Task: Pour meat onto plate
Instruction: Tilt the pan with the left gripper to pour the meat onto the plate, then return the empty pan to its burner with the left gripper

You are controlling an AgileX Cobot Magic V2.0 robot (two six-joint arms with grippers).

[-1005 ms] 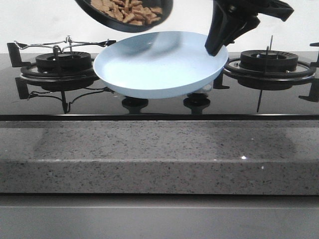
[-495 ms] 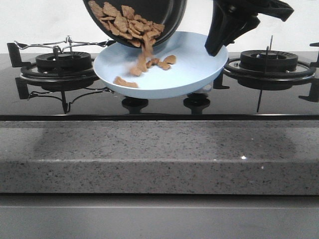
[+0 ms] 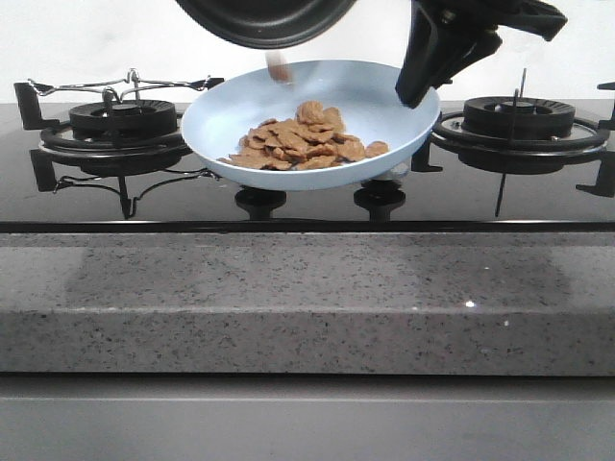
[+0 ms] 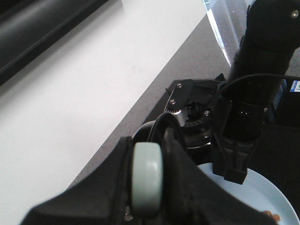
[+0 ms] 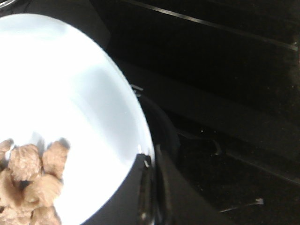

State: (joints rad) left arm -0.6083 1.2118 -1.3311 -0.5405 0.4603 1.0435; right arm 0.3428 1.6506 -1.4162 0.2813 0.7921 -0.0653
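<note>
**Pouring nearly complete: meat heaped on the plate, pan tipped above it**

The meat [image 3: 303, 140] lies as a heap of small tan chunks in the plate [image 3: 384, 101], which is held tilted in the air above the middle of the table [image 3: 307, 288], toward its far edge, between the two burners. The heap sits toward the low, near side of the plate. One chunk [image 3: 279, 67] appears blurred just below the lip of the pan [image 3: 264, 17], apparently in mid-fall. The pan is tipped steeply above the plate's far left rim; its dark inside shows, and the part in view is empty of meat. Judged from this, the pour is almost done; what is left is the last falling piece, any scraps clinging to the pan, and setting both vessels down.

The right pincer [image 3: 411, 94] is closed on the plate's right rim, one finger over the rim and the other beneath; the right wrist view shows the dark fingers [image 5: 154, 187] clamping the pale edge, with meat close by inside. The left pincer [image 4: 147, 183] is pressed around a pale green handle [image 4: 146, 178], evidently the pan's, with the plate's rim visible beyond it.
</note>
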